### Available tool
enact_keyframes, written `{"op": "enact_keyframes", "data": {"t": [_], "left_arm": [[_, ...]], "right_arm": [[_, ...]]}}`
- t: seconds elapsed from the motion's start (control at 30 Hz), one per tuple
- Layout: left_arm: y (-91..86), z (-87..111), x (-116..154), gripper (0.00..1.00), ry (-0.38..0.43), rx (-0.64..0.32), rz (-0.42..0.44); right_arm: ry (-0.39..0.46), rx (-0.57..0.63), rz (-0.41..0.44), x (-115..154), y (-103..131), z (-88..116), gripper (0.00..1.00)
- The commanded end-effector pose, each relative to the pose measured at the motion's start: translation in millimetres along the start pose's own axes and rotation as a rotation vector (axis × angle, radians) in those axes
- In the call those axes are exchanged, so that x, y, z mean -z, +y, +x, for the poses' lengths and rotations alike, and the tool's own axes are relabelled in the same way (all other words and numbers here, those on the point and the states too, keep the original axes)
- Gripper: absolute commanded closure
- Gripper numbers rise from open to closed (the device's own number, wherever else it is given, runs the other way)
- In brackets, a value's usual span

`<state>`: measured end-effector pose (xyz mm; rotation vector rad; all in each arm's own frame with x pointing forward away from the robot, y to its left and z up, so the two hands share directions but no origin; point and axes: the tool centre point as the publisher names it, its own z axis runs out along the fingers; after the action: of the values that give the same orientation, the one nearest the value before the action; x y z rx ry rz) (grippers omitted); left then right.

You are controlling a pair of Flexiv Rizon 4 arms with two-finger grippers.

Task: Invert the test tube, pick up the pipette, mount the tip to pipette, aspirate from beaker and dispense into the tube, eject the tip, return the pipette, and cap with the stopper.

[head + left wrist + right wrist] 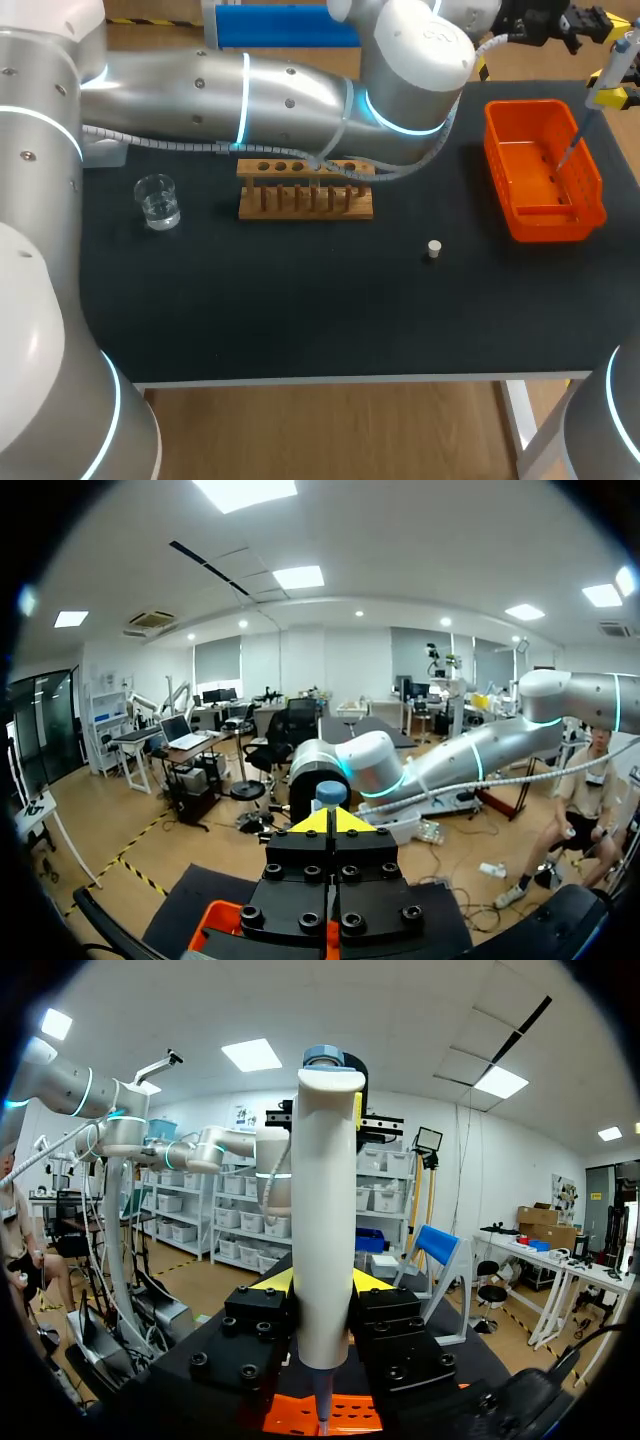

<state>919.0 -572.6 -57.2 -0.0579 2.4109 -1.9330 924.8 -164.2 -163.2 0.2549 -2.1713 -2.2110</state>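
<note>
"Why's the pipette (pixel 603 85) held way up at the right edge, over that orange tray (pixel 545 228)?"

"I'd say it's the eject step. The tray looks like the bin for the used tip, so the pipette's narrow end is pointed down into it. The right gripper (pixel 322 1282) has it clamped upright, one finger on each side of the white barrel."

"And the other one, reaching all the way across from the left?"

"The left gripper (pixel 330 822) sits right at the pipette's blue button (pixel 330 793). Its yellow tips are pressed together with nothing between them, probably so they can push like a thumb."

"What does the pipette look like up close?"

"It has a fat white body and a blue cap on top, and it tapers to a thin shaft. I can't tell from here whether the tip's on it."

"And everything else?"

"It's parked out of the way. The beaker (pixel 157 200) of clear liquid is at centre left, the wooden rack (pixel 305 203) is mid-frame and half under the arm, and the stopper (pixel 433 249) stands alone below it to the right. I can't pick out the test tube."
</note>
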Motion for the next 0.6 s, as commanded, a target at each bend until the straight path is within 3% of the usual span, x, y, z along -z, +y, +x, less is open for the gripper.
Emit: {"op": "enact_keyframes", "data": {"t": [0.03,0.6], "left_arm": [[3.9,0.6,-4.0,1.0,-0.002,0.0,0.127],[6.4,-1.9,-8.2,1.0,0.003,0.008,0.129]], "right_arm": [[0.007,0.001,-0.001,2.5,-0.7,-1.9,1.0],[0.007,0.001,-0.001,2.5,-0.7,-1.9,1.0]]}}
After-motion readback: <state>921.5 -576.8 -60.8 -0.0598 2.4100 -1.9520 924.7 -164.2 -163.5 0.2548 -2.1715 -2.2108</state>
